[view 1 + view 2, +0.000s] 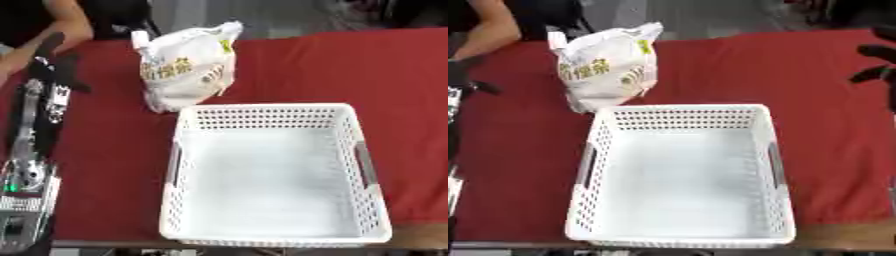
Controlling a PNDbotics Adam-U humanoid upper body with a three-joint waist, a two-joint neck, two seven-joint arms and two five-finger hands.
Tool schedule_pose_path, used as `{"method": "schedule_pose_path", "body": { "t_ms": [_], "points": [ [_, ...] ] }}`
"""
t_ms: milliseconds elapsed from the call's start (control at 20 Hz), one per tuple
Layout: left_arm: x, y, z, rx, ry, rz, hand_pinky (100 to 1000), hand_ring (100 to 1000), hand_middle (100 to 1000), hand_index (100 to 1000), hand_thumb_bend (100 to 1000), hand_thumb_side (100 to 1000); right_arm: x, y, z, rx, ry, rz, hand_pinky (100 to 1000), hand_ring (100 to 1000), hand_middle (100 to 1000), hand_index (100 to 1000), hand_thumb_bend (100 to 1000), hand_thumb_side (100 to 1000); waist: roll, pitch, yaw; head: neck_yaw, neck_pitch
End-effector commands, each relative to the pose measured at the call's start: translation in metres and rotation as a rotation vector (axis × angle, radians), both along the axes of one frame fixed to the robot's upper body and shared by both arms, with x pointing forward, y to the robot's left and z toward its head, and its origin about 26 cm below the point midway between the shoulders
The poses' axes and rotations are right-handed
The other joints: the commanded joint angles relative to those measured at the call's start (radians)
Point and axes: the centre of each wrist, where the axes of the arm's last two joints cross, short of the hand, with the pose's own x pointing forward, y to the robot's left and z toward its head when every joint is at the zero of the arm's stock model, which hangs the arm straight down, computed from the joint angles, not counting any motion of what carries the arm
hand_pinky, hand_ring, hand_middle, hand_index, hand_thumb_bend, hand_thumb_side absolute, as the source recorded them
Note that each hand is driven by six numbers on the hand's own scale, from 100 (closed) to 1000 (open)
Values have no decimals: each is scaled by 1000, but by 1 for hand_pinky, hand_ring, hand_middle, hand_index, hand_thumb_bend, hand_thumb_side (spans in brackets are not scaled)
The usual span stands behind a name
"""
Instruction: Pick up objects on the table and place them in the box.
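Note:
A white snack bag (pixel 188 65) with yellow print stands upright on the red tablecloth, just behind the far left corner of the box. The box is a white perforated basket (pixel 262 109) in the middle of the table, with nothing inside it. My left arm runs up the left edge. Its black left hand (pixel 54 67) is open with fingers spread, a short way left of the bag and apart from it. My right hand (pixel 877 52) shows only at the right edge of the right eye view, fingers spread and holding nothing, far from the bag.
A person's bare arm (pixel 74 25) leans at the far left corner, close above my left hand. The red cloth (pixel 350 65) is bare to the right of the bag. The wooden table front (pixel 420 235) shows at the lower right.

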Motion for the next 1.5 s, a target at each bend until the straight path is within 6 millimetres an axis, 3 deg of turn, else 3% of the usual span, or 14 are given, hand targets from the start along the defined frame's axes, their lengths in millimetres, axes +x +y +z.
{"method": "schedule_pose_path", "body": {
  "t_ms": [50, 750, 1250, 1500],
  "points": [
    [0, 0, 6, 9, -20, -7, 540, 839, 979, 1000, 1000, 940, -1, 0, 4, -3, -15, -2, 558, 779, 849, 1000, 325, 967, -4, -10, 2, -5, 0],
    [-1, 4, 8, 50, -14, 2, 559, 845, 981, 1000, 1000, 913, -1, -1, 4, -4, -16, -4, 558, 780, 849, 1000, 325, 966, -3, -9, -1, -7, 0],
    [-6, 43, 25, 574, 223, 97, 663, 871, 980, 1000, 1000, 909, 0, 0, 5, -15, -15, 1, 557, 780, 848, 1000, 326, 966, 6, -8, -17, 0, 0],
    [-4, 49, 21, 651, 289, 117, 682, 874, 979, 1000, 1000, 903, 0, 0, 5, -14, -16, 2, 557, 779, 848, 1000, 326, 966, 7, -8, -20, 0, 0]
  ]
}}
